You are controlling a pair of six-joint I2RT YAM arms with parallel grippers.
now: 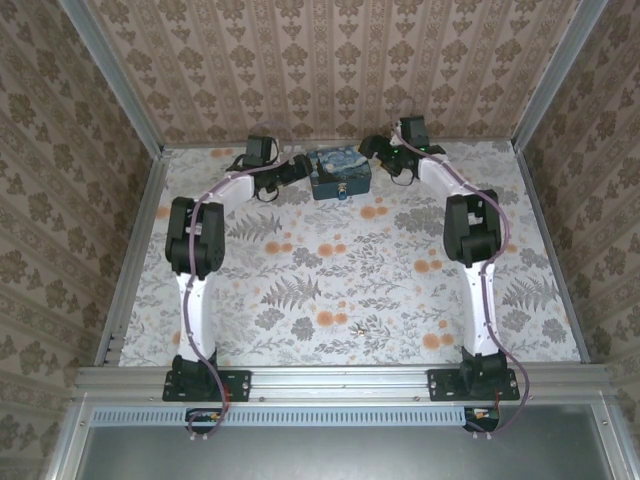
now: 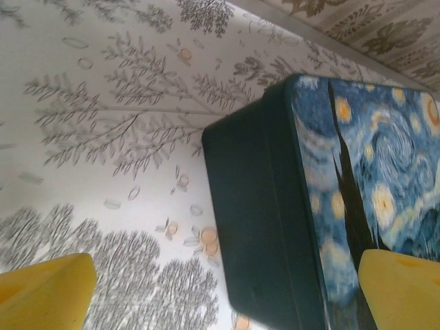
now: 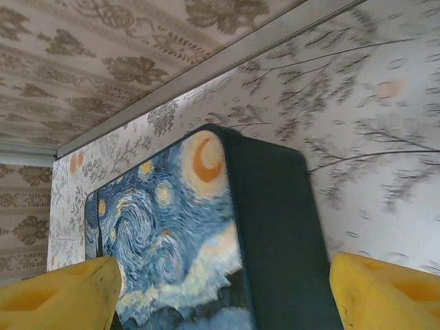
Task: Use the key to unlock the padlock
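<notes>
Released left end effector [image 2: 225, 278] has box [image 2: 254, 220] corner between its fingers; released right end effector [image 3: 225, 275] straddles box lid.

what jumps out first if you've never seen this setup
The blue box with the swirling night-sky print stands at the far middle of the flowered table. The left tool and right tool flank it, yellow fingers spread open.
</notes>
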